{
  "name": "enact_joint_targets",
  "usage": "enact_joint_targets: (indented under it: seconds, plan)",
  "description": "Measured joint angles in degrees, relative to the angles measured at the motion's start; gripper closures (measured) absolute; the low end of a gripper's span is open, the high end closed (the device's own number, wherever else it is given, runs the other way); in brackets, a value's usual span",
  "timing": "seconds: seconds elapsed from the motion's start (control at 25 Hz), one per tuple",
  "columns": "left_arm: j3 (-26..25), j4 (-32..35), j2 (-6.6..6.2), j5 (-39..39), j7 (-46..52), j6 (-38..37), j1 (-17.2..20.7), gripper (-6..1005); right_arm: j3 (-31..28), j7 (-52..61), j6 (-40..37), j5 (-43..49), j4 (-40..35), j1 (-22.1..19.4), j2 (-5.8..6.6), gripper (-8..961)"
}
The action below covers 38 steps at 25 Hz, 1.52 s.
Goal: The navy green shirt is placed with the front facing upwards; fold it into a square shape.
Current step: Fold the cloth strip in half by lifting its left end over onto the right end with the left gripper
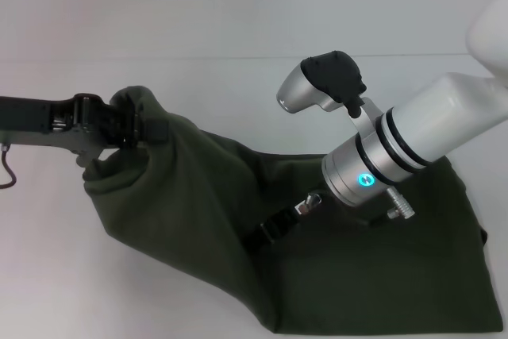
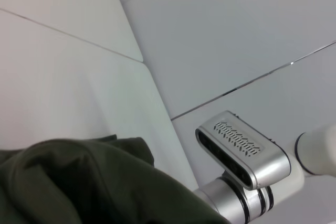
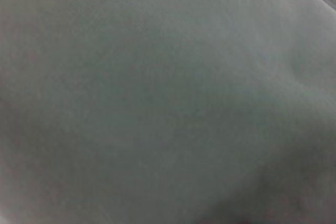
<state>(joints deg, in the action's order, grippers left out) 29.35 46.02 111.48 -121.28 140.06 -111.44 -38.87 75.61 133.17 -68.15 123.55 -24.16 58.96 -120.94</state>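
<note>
The navy green shirt (image 1: 357, 275) lies crumpled on the white table, with no lettering or collar showing. My left gripper (image 1: 119, 126) is at the shirt's left end, shut on a bunched fold of cloth (image 1: 147, 117) and holding it raised above the table. From that fold the fabric slopes down to the right. My right gripper (image 1: 267, 236) is low against the middle of the shirt. The left wrist view shows a mound of the shirt (image 2: 79, 182) and my right arm's wrist (image 2: 247, 156) beyond it. Close green fabric (image 3: 168, 98) fills the right wrist view.
The white table (image 1: 79, 275) shows bare in front of and to the left of the shirt. A pale wall (image 1: 198, 5) rises behind the table. A dark cable loop (image 1: 8, 168) hangs under my left arm.
</note>
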Motion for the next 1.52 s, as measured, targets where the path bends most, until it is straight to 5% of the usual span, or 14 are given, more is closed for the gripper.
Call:
enact_joint_targets:
  seconds: [1.52]
  plan:
    - [-0.5, -0.5, -0.55, 6.0, -3.5, -2.1, 0.4, 937, 0.6, 1.4, 3.9, -23.2, 10.2, -0.8, -0.73, 908]
